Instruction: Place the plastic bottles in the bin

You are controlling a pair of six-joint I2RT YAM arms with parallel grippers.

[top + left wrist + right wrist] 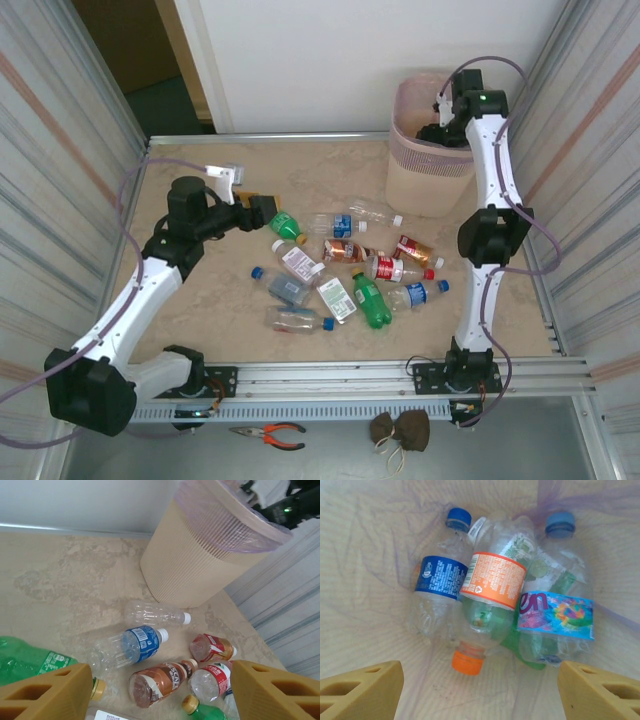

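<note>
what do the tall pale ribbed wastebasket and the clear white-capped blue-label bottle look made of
Tall pale wastebasket: probably matte moulded plastic, judging by its fine even ribbing. Clear white-capped blue-label bottle: thin glossy plastic; it is see-through, with crinkled, dented walls.

The left arm (140,290) and right arm (497,170) are white with black joints, thin purple cables (495,59), chunky yellow fingers (45,692) and one small green light (484,98).

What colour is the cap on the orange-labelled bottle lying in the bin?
The cap is orange, best seen in the right wrist view.
</note>
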